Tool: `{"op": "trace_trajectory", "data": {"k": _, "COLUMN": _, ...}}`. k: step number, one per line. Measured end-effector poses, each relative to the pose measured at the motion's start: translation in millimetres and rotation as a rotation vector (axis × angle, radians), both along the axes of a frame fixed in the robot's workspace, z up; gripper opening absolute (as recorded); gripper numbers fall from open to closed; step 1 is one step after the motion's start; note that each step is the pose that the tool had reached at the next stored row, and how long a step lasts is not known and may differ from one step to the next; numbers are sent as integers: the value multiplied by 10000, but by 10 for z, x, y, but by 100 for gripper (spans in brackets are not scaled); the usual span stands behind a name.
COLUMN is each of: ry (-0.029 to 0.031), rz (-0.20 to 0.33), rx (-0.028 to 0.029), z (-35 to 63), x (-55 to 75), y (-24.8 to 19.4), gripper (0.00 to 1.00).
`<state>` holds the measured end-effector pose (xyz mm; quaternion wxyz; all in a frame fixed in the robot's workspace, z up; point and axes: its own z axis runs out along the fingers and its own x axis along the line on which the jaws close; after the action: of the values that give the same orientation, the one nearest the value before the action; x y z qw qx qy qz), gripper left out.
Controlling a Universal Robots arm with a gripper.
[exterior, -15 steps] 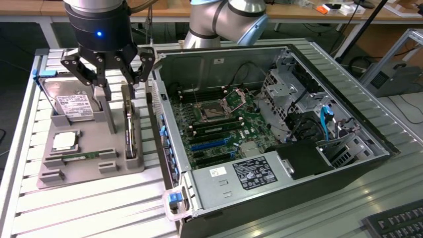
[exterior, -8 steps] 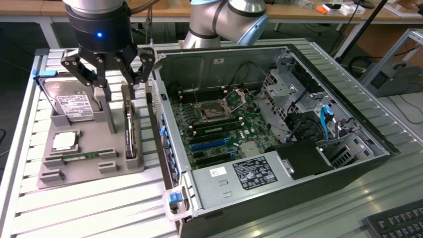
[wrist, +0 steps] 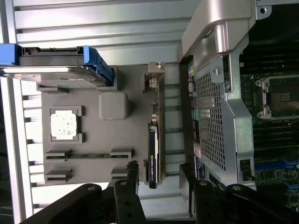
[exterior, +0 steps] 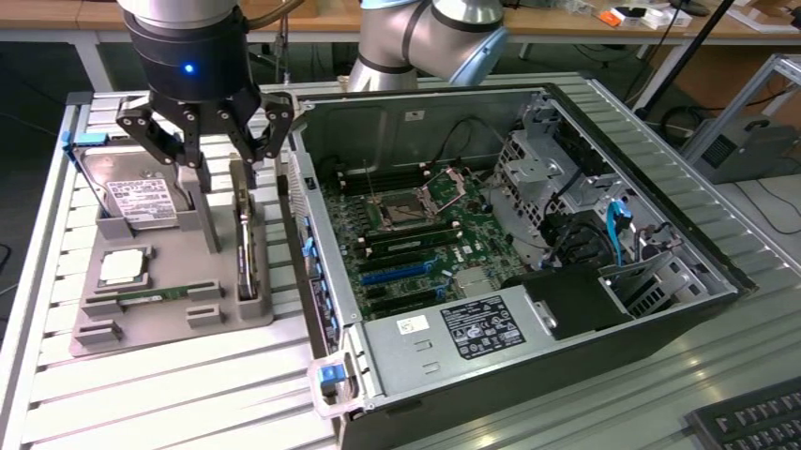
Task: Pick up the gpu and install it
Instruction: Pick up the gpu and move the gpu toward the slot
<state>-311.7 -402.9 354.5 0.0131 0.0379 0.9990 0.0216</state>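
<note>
The gpu (exterior: 246,246) is a thin dark card standing on edge in a slot of the grey tray (exterior: 169,330), on the side next to the computer case (exterior: 538,309). My gripper (exterior: 223,173) hangs just above the card, open, with one finger on each side of it and not touching. In the wrist view the gpu (wrist: 153,144) runs lengthwise on the tray (wrist: 135,100), its silver bracket away from the gripper (wrist: 159,176), whose black fingertips (wrist: 132,171) straddle the near end with a gap on both sides.
The tray also holds a hard drive (exterior: 138,199) in a blue carrier, a CPU (exterior: 122,267) and a RAM stick (exterior: 157,296). The open case lies on its side at the exterior view's right, motherboard (exterior: 419,230) and blue slots (exterior: 394,272) exposed. A keyboard (exterior: 751,422) sits at the near right corner.
</note>
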Motion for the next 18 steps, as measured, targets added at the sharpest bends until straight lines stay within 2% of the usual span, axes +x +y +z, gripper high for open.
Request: {"op": "trace_trajectory", "data": {"k": 18, "ry": 2, "rz": 0, "rx": 0, "z": -51, "x": 0, "y": -9, "gripper": 48}}
